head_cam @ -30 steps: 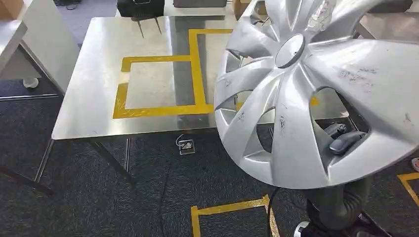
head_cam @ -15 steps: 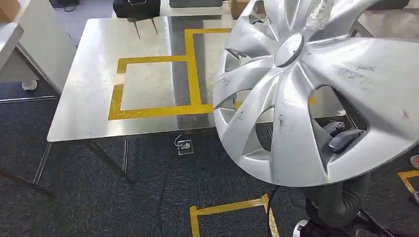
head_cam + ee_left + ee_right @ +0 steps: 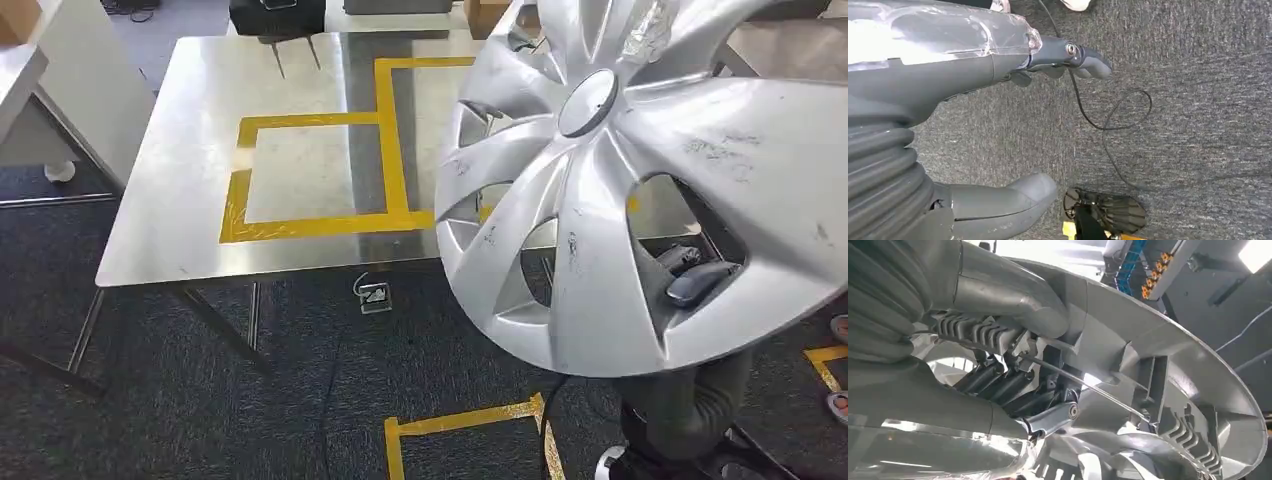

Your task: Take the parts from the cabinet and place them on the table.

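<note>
A large silver hubcap (image 3: pixel 640 190) with scuffed spokes hangs tilted in front of me on the right, over the near right corner of the steel table (image 3: pixel 190 200). My right hand (image 3: pixel 695 282) grips it from behind, and its dark fingers (image 3: pixel 700 285) show through one opening. In the right wrist view the right hand (image 3: pixel 998 385) holds the ribbed back of the hubcap (image 3: pixel 1173 390). My left hand (image 3: pixel 923 75) hangs over grey carpet with thumb and fingers apart, holding nothing.
The table top carries yellow tape outlines (image 3: pixel 390 140) and a black case (image 3: pixel 275 15) at its far edge. A white table (image 3: pixel 60 80) stands at the left. On the carpet lie a floor socket (image 3: pixel 375 296), yellow tape (image 3: pixel 460 420) and a black cable (image 3: pixel 1118 115).
My view has shifted a little, so the table sits slightly further left in the picture. The hubcap stays in my right hand in nearly the same place.
</note>
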